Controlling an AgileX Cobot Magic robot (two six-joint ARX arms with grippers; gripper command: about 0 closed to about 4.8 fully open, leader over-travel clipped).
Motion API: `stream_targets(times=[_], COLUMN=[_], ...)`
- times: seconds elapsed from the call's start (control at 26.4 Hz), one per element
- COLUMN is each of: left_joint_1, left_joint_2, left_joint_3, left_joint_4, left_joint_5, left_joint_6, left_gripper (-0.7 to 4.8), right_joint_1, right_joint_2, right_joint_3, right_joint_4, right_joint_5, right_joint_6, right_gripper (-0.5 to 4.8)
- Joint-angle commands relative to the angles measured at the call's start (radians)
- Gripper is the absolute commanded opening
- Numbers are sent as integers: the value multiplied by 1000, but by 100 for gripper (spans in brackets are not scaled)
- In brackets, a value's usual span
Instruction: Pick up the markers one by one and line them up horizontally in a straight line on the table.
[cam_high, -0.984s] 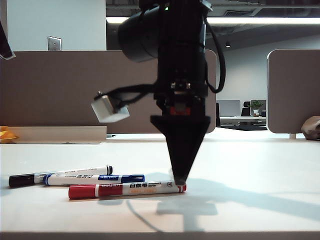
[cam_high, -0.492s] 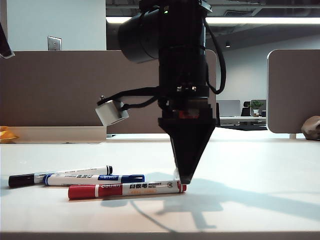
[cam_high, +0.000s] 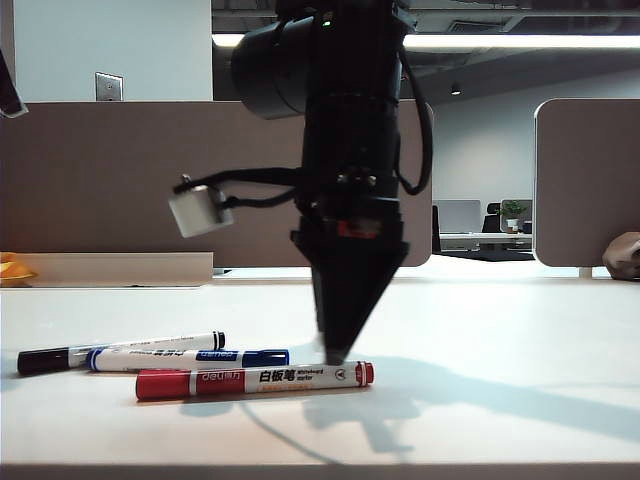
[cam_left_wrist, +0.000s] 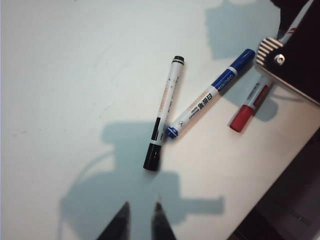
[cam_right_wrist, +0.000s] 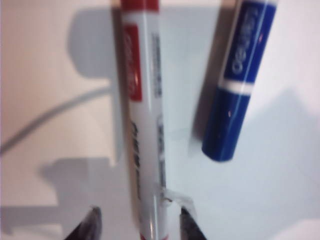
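Worktop (cam_high: 520, 420): smooth, matte off-white.
Markers: slim red (cam_high: 250, 380), blue (cam_high: 190, 357), black (cam_high: 110, 350).
Right fingers (cam_right_wrist: 137, 225): open, straddling red.
Left fingers (cam_left_wrist: 140, 222): nearly closed.

Black arm (cam_high: 350, 150), tapered tool (cam_high: 335, 355), looping cable (cam_high: 250, 185).

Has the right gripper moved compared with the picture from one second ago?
Yes. The right gripper shifted left along the red marker, away from its right end.
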Motion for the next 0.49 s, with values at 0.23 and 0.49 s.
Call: stream_targets(times=[0.23,0.49], left_joint_1=[-1,-1], left_joint_2=[-3,-3], left_joint_3=[4,4], left_joint_4=[8,5], left_joint_5=[0,0], left_joint_6=[1,1], left_gripper=[61,61], right_joint_1=[27,41], right_joint_2=[17,58], right_joint_3=[2,2], right_joint_4=[35,53], right_joint_5=[-63,-60], right_joint_6=[-5,-5], right_gripper=[203,203])
